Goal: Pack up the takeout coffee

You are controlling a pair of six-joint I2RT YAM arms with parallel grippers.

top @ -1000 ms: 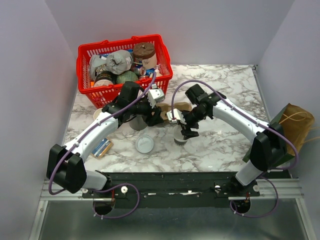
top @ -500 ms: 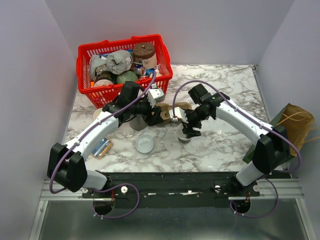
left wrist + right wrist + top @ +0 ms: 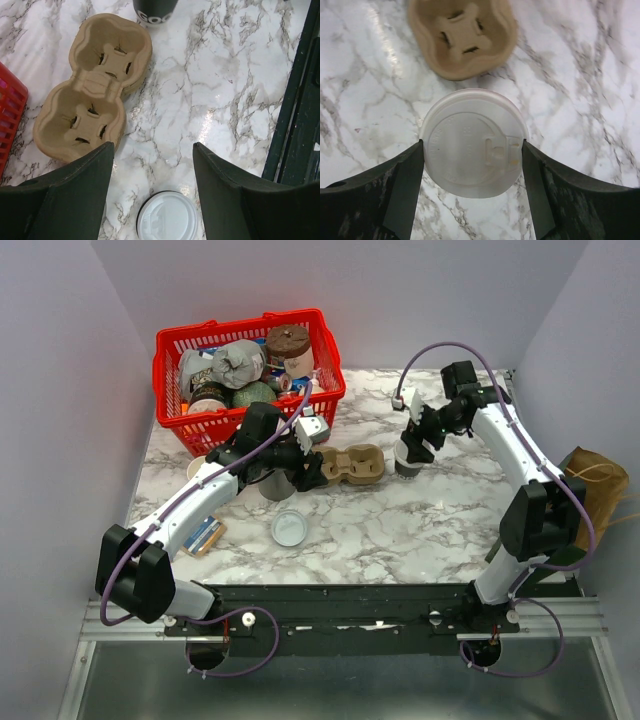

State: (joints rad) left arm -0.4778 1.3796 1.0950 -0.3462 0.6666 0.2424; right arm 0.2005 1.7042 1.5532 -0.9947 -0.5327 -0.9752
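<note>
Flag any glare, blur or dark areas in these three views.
Top external: sharp, evenly lit, only soft shadows. Left wrist: crisp, one small glare patch on the marble table, fingers nearly black. Right wrist: slightly soft, marble smeared at right, takeout coffee lid pale, low contrast.

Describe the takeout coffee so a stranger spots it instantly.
From the red basket, look right past the brown cup carrier. The takeout coffee is just beyond, between the right gripper's fingers; unlike the loose lid, its white lid caps a cup.
</note>
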